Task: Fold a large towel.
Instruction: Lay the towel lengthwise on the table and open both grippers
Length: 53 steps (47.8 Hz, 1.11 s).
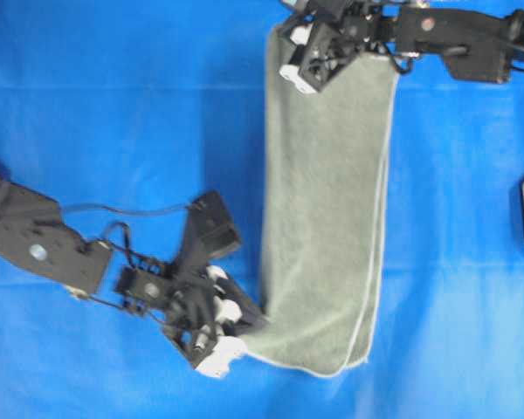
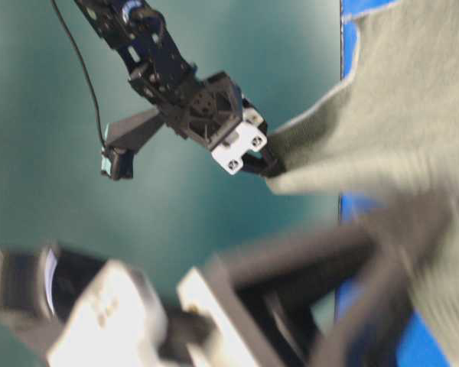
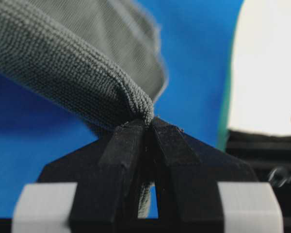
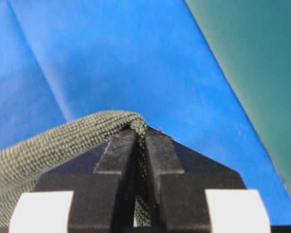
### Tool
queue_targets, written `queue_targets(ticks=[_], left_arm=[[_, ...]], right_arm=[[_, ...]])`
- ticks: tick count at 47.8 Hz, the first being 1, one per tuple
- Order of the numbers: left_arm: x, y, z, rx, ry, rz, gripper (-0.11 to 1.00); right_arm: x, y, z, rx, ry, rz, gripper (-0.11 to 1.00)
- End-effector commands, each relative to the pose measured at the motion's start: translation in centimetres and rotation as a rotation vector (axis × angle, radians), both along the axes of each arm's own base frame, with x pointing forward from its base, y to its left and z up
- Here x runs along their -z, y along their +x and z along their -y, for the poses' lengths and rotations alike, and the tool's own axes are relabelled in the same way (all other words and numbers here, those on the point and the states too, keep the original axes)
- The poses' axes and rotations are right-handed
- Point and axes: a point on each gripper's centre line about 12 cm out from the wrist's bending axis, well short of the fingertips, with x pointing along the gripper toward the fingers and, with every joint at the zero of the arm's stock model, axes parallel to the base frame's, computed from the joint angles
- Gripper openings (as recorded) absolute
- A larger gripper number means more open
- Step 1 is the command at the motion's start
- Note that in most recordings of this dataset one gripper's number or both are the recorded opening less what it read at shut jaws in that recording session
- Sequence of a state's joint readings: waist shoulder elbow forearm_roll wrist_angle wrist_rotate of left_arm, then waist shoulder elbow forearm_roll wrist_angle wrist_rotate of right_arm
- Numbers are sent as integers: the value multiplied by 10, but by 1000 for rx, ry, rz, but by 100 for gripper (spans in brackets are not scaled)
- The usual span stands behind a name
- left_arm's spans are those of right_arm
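1. Towel (image 1: pixel 327 218) laid as a long grey-green strip on the blue cloth (image 1: pixel 113 131), running from 12 o'clock down to 6 o'clock in the overhead view, already doubled along its length
2. Left gripper (image 1: pixel 236 336) at about 6 o'clock, clenched on the towel's lower corner; fabric bunched tight between dark wedge-shaped fingers (image 3: pixel 123 150) in the left wrist view
3. Right gripper (image 1: pixel 310 65) near 12 o'clock, likewise clamped on the upper corner, folded edge pinched between its fingers (image 4: pixel 116 155)
4. Opposite ends of the same long edge held, probably to keep the layers aligned and draw that edge out to lay the towel flat
5. Nubby terry pile, soft and thick; thin pale stitched hem (image 1: pixel 375 253) tracing the 3 o'clock side, rounded at the bottom corner
6. Backing cloth smooth, faintly creased
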<state>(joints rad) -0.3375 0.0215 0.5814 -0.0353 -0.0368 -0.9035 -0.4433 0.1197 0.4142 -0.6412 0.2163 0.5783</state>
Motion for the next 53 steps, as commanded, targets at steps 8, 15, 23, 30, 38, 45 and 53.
queue_targets(ticks=[8,15,23,30,38,45,53], left_arm=[[-5,-17,-18,-19,12,14,3],[-5,-15,-22,-8,45,24,5],[-7,-13,-24,6,74,40,44],[-11,-13,-27,9,90,43,78],[-36,-25,-32,34,134,48,77],[-76,-52,-41,83,206,99,77],[-100,-73,-69,72,301,195,76]], right_arm=[[-16,6,4,-37,-46,43,4],[-15,6,4,-61,-68,28,5],[-16,6,3,-99,-102,19,32],[-17,6,3,-136,-143,-3,63],[-34,3,-3,-148,-171,24,57],[-61,-7,-19,-169,-200,70,58],[-87,-37,-50,-197,-210,136,58]])
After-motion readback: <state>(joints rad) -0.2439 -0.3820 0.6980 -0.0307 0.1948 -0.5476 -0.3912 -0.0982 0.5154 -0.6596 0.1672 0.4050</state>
